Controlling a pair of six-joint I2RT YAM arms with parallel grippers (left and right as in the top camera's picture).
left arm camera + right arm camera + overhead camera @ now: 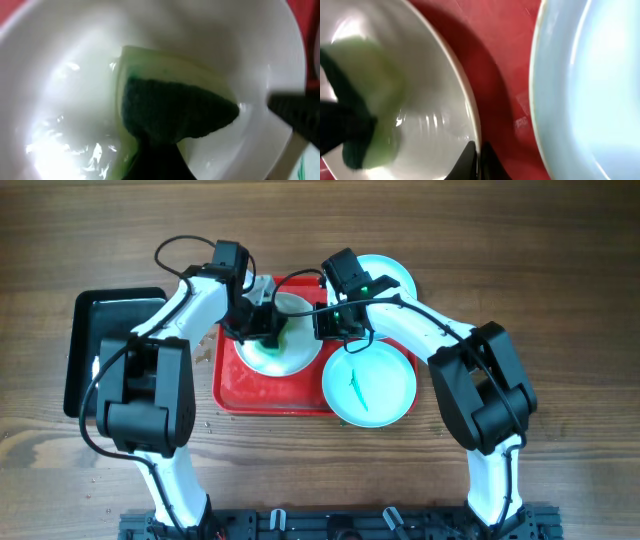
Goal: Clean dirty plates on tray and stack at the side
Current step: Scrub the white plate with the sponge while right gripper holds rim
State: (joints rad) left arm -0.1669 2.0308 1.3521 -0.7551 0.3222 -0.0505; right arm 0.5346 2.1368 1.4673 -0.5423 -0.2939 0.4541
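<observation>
Plate (296,356), white, glazed: stiff, likely slick (chips if dropped). Right fingers (466,159) pinch its rim, the best hold; left fingers (152,167) clamp sponge (175,105).

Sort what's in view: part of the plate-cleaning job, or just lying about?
Job:
- red tray
- white plate
- smeared aqua plate
- second aqua plate
- sponge, held by left end effector
- right end effector, on the white plate's rim

Lying about:
- black tray, left of the red tray
</observation>
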